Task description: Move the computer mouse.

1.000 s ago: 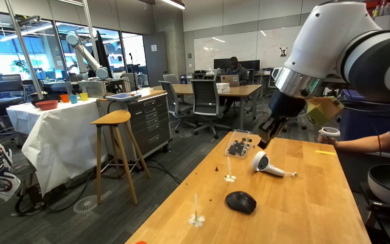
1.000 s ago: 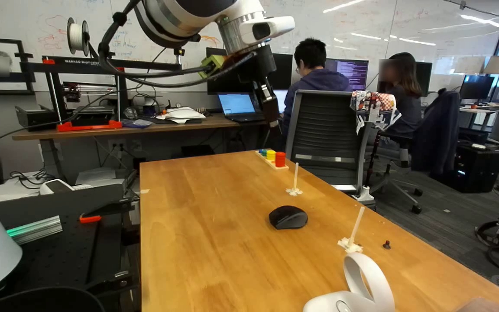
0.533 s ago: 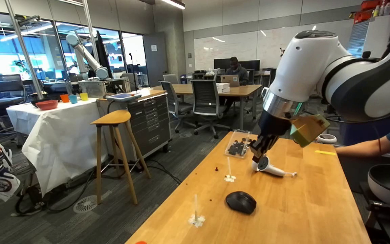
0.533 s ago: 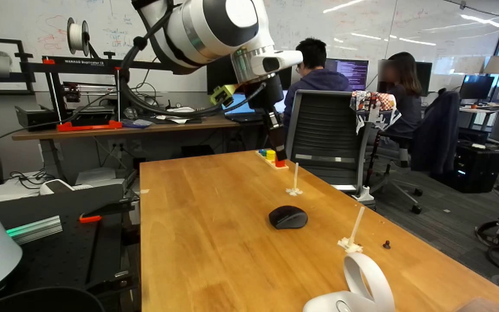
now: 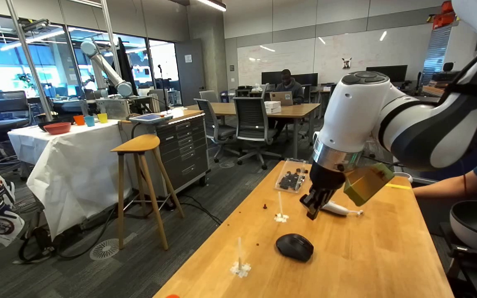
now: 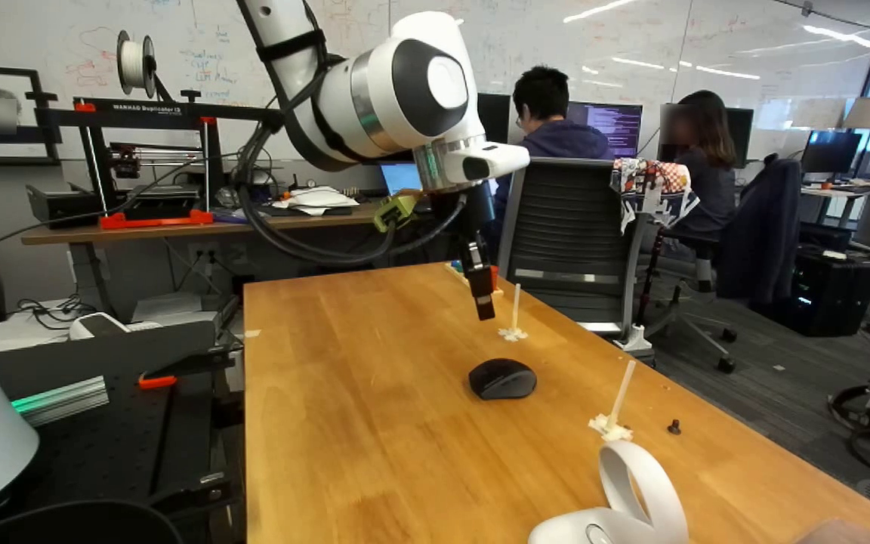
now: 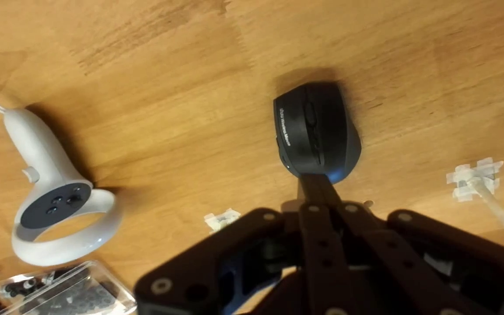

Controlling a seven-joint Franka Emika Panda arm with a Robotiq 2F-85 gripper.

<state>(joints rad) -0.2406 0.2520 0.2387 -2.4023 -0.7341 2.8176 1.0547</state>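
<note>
The computer mouse [image 5: 295, 247] is a black, low, rounded mouse resting on the wooden table. It also shows in an exterior view [image 6: 503, 379] and in the wrist view [image 7: 311, 131]. My gripper [image 5: 312, 215] is above the table, apart from the mouse, pointing down at a slant. In the wrist view its fingertips [image 7: 316, 179] lie against each other with nothing between them, and they cover a small part of the mouse's rear edge. In an exterior view the gripper [image 6: 485, 311] is higher than the mouse and beyond it.
A white hand controller [image 5: 336, 208] lies near the gripper. Two thin upright pegs, one [image 5: 280, 207] and another [image 5: 239, 256], are taped to the table near the mouse. A clear tray [image 5: 291, 182] of dark bits and a coloured block toy [image 6: 494, 278] sit near table edges.
My gripper has come down from high above the table to a lower place nearer the mouse. The mouse, controller and pegs have not moved.
</note>
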